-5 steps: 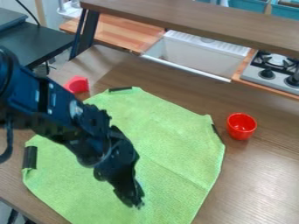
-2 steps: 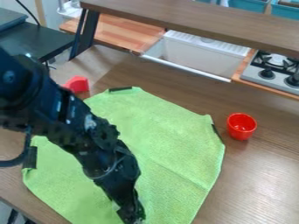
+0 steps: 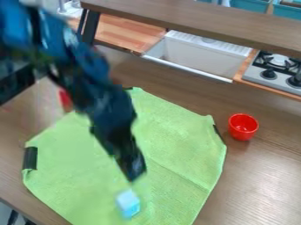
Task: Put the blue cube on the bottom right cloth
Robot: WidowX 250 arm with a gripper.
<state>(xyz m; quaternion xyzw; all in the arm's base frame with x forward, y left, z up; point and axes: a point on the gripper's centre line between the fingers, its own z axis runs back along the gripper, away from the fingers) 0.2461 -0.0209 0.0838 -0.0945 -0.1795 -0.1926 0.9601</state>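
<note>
Risks, left to right: the red object (image 3: 65, 100) lies partly behind the arm (image 3: 94, 81), so a wide backward swing might catch it. The gripper (image 3: 136, 176) is above the lower part of the green cloth (image 3: 176, 145), apart from the blue cube (image 3: 128, 203); whether it is wide or narrow I cannot tell. The cube appears over the cloth's lower part, near mid-width; contact with the fabric cannot be confirmed. Judged short of the bottom right, it may need shifting; a low or off-centre approach could tip it or drag the fabric into folds. The crease to its right could tilt it. Overshooting rightward could disturb the red cup (image 3: 243, 127) near the cloth's right corner. Containers, left to right: white sink (image 3: 197, 55), contents none noted; red cup, upright, bare inner wall visible; teal bins (image 3: 249, 5), cut off by the top edge, contents not identifiable.
</note>
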